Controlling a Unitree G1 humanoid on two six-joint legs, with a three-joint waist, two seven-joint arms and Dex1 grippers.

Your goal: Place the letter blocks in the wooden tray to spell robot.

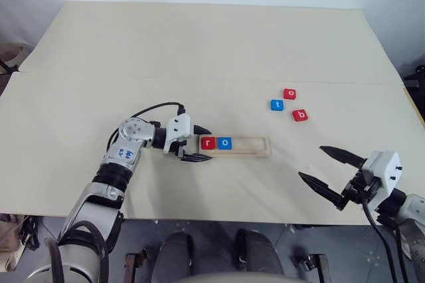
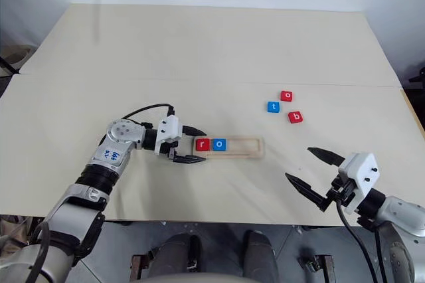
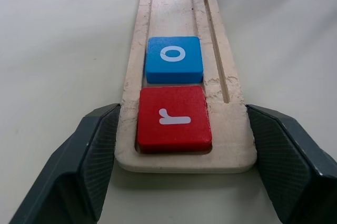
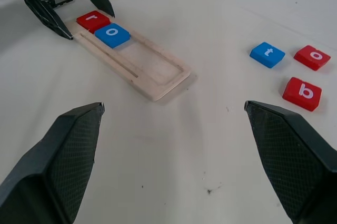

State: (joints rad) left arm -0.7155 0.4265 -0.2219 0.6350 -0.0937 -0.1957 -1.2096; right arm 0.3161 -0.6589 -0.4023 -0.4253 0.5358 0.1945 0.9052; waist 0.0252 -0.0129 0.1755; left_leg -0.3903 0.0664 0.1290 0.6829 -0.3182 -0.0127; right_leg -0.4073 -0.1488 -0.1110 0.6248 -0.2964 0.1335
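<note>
A: How do the fingers stand?
B: The left fingers (image 1: 197, 143) are spread, flanking the near end of the wooden tray (image 1: 255, 153); touching it or not, I cannot tell. The right fingers (image 1: 331, 174) are spread wide, holding nothing.
A: And the blocks?
B: Red r (image 1: 208, 142) and blue o (image 1: 225, 143) sit in the tray. Blue t (image 1: 277, 105), red o (image 1: 289, 94) and red b (image 1: 300, 115) lie loose on the pale surface (image 1: 199, 44), well apart from the tray.

Left arm reaching in from the lower left of the frame, wrist bent, left hand (image 1: 200, 144) pointing right at centre frame, its two black fingers spread apart, right arm at lower right corner, right hand (image 1: 323, 167) pointing up-left, fingers spread wide, holding nothing
</note>
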